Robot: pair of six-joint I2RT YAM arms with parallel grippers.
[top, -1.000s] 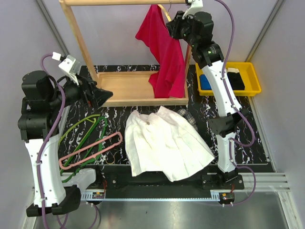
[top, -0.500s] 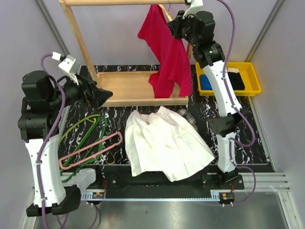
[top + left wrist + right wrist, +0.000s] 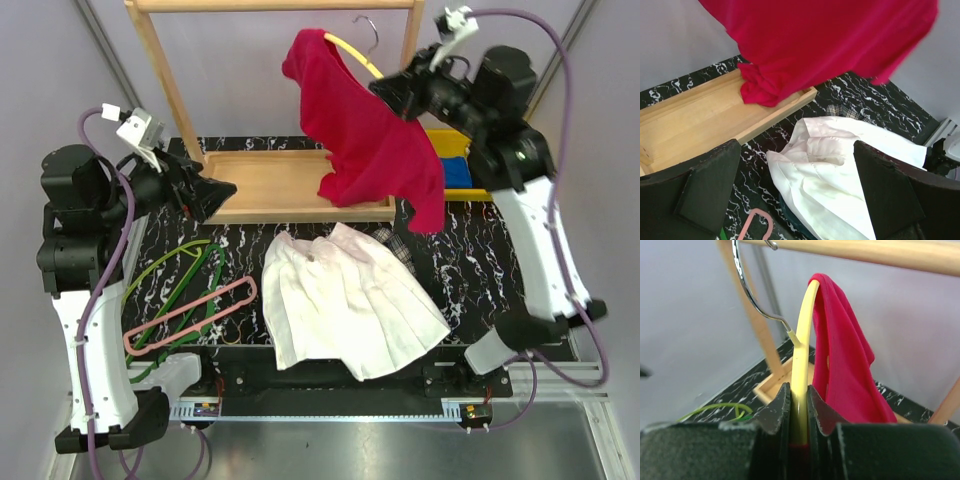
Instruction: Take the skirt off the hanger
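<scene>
Two items decide progress here: the skirt and its hanger, and they are still together.

Top external view. The white pleated fabric garment lies spread flat on the black marbled surface, at centre near. The thin pale pink loop-shaped hanger lies to its left on the green wire hangers, with bare surface between it and the white garment. Judgement: the removal is not complete and the skirt is still on its hanger. The right jaws are high at far right, beside the bright red skirt on a pale yellow curved hanger, in front of the wooden rack. The left jaws hover at far left, clear of both task items.

Left wrist view. The left jaws stand spread wide with nothing between them. Below, the white garment rests on the surface, and one end of the pink hanger shows at the near edge, not touching it. A corner of plaid garment lies under the white garment's far edge.

Right wrist view. The right jaws are pressed onto the yellow hanger, pinching its arm. The red skirt hangs on it. Whether the metal hook bears on the wooden rail cannot be told.
</scene>
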